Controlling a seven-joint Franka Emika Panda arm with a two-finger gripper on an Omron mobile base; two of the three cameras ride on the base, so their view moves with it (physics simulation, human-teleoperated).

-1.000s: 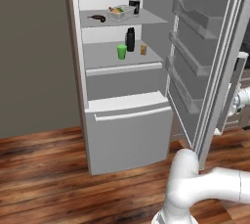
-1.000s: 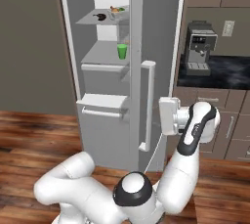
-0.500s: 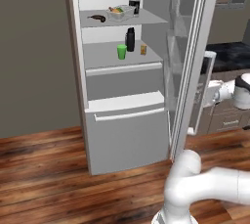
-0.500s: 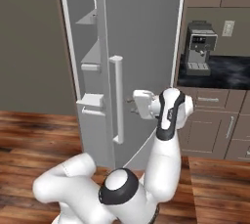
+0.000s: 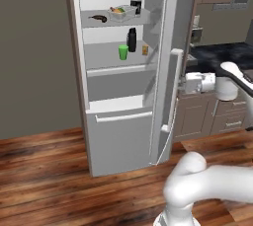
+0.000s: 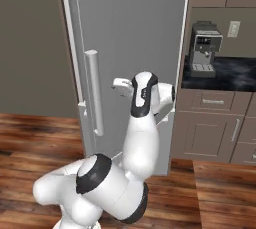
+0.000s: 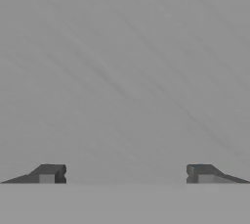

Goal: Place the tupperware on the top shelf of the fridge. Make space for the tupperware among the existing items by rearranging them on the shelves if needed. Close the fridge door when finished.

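The fridge point(image 5: 118, 136) stands with its fridge door point(image 5: 170, 32) swung partway in, leaving a narrowing gap. On the top shelf point(image 5: 106, 22) rests the tupperware point(image 5: 121, 12), between a dark banana point(image 5: 99, 18) and a clear-necked dark bottle point(image 5: 136, 0). One shelf down stand a black bottle point(image 5: 131, 40), a green cup point(image 5: 123, 52) and a small orange jar point(image 5: 145, 50). My gripper point(image 5: 184, 83) is open and empty, pressed close to the door's outer face point(image 6: 135, 28) beside the bar handle point(image 6: 93, 93). In the hand view the fingertips point(image 7: 49, 174) stand wide before the flat grey door point(image 7: 125, 71).
Brown cabinets with a dark counter point(image 6: 225, 73) and a coffee machine point(image 6: 205, 48) flank the fridge on the right. The lower drawer front point(image 5: 121, 138) is shut. Wooden floor point(image 5: 44, 180) lies open in front.
The fridge door has swung a good way toward shut, and my arm has followed it leftward against its outer face. The gripper has stayed open.
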